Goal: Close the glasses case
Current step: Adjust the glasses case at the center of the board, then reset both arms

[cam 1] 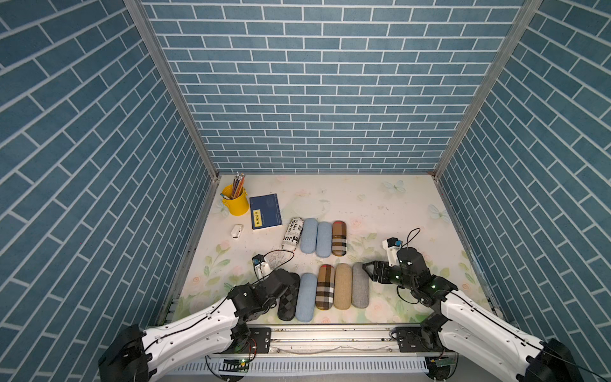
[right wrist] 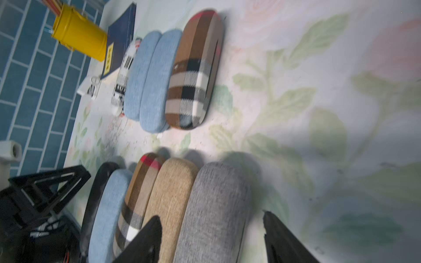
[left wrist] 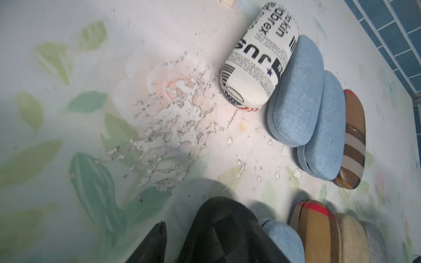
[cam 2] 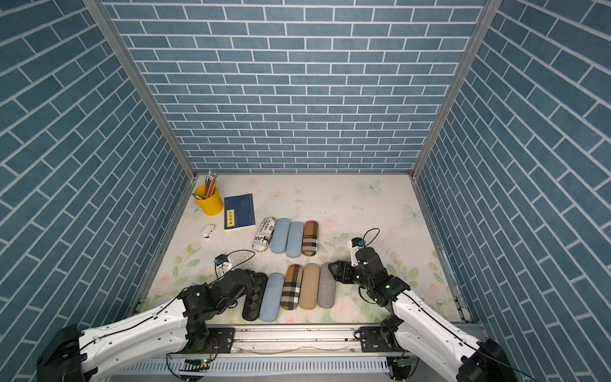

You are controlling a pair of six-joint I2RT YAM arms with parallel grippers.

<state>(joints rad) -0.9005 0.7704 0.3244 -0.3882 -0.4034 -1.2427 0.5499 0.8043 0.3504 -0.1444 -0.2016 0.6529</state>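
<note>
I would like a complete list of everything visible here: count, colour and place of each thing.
newsprint case: one, white-black, far row, leftmost.
light blue cases: three, two in far row, one in near row.
plaid cases: two, tan, one in each row.
black case: one, near row, leftmost.
beige case: one, near row.
grey case: one, near row, rightmost.
cup: one, yellow, far left corner, holds pencils.
notebook: one, dark blue, beside cup.
small object: one, white, unidentifiable, near notebook.
table: one, pale floral.
walls: three, blue brick.
arms: two, white-black, front.
left pincer: black, at black case.
right pincer: black, open, over grey case.
</note>
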